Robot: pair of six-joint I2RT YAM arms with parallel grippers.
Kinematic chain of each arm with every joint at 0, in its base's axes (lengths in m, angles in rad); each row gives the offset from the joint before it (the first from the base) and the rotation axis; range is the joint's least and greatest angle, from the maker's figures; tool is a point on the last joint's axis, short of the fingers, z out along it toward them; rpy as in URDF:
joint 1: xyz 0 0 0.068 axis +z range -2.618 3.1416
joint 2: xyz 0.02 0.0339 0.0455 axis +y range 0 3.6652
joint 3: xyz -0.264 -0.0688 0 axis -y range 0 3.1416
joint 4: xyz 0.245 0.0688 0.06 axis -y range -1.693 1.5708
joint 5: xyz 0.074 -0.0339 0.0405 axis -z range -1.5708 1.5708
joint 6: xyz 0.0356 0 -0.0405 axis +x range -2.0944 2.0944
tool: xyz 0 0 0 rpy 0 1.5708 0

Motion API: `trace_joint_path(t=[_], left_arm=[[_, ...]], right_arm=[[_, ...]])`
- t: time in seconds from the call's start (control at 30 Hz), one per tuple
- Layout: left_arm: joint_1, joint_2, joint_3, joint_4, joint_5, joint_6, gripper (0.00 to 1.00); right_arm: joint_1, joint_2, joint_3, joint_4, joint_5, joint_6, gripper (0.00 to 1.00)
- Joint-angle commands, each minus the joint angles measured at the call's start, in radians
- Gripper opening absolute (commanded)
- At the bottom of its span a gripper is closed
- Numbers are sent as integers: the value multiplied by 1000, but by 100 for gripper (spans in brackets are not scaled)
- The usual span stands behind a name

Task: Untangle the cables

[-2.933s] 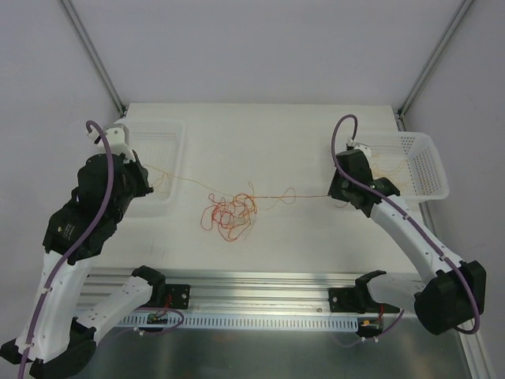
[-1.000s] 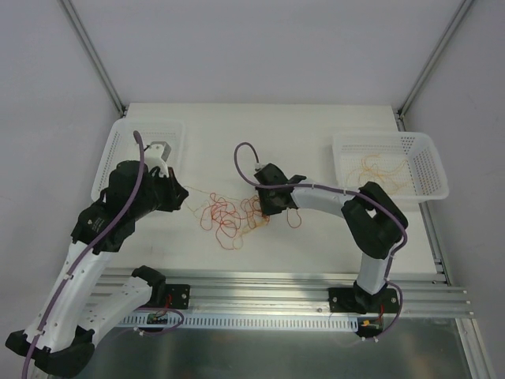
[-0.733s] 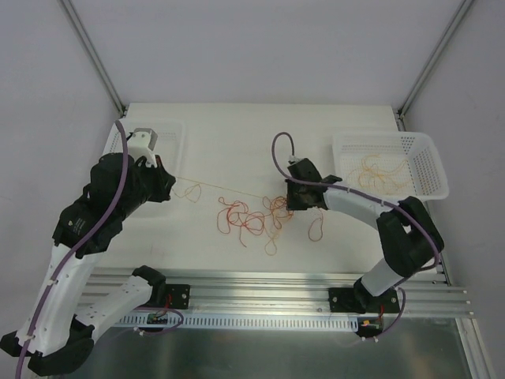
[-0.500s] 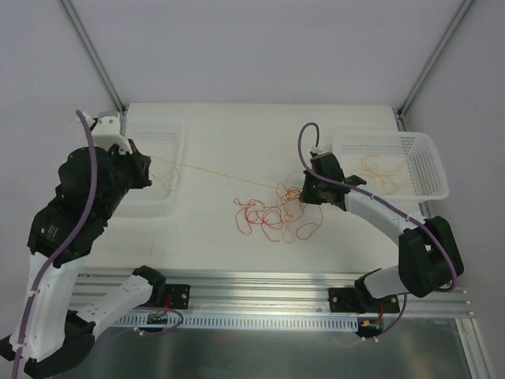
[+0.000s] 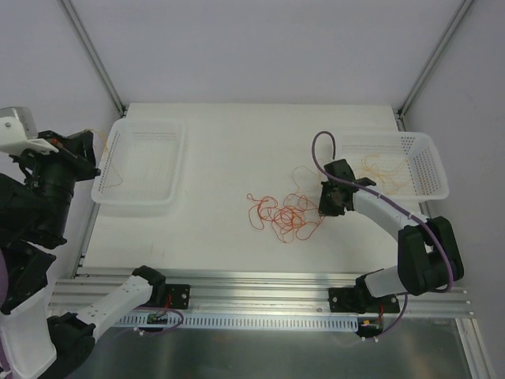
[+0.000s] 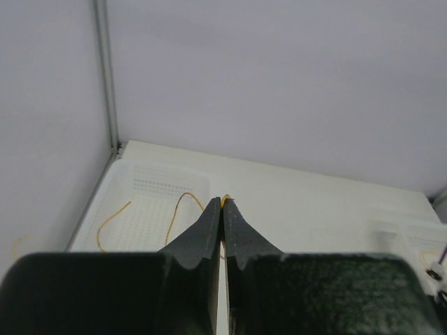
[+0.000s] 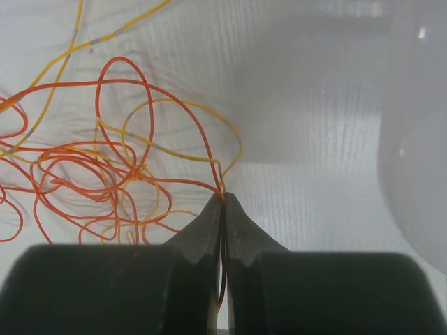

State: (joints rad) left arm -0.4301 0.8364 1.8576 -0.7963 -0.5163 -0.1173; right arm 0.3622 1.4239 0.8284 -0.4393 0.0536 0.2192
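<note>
The tangle of red-orange and yellow cables lies on the table right of centre. My right gripper sits low at its right edge, shut on a red-orange strand that leads into the tangle. My left gripper is raised high at the far left, beside the left white basket. It is shut on a single yellow cable whose loose end hangs in curves over that basket. This yellow strand shows faintly in the top view, apart from the tangle.
The right white basket at the back right holds several loose yellow-orange cables. My right arm's purple cable arches over the table beside it. Frame posts rise at both back corners, with grey walls behind.
My left gripper has pulled a yellow cable left and upward until it came free of the tangle. My right gripper dragged the tangle rightward and stays shut on it.
</note>
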Motion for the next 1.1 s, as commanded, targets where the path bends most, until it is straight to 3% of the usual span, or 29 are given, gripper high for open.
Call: trace_joint_path(t=[0.0,0.03,0.13,0.2,0.53,0.73,0.9,1.07], left_arm=[[5,32,-70,5,238,-28,0],[4,38,-84,5,343,-41,0],[5,61,-115,6,467,-87,0],[5,79,-130,8,556,-104,0],[4,122,-320,69,706,-169,1],[4,141,-385,126,755,-197,1],[4,162,-385,161,825,-234,1],[1,173,-416,189,883,-269,1]], right_arm=[[10,-31,72,-38,-44,-38,5],[20,-36,86,-45,-44,-49,12],[50,-72,139,-84,-46,-78,23],[69,-121,164,-105,-46,-99,35],[96,-359,278,-156,-164,-204,80],[96,-442,290,-141,-276,-215,93],[110,-506,250,-10,-476,-187,94],[214,-488,247,142,-532,-149,97]])
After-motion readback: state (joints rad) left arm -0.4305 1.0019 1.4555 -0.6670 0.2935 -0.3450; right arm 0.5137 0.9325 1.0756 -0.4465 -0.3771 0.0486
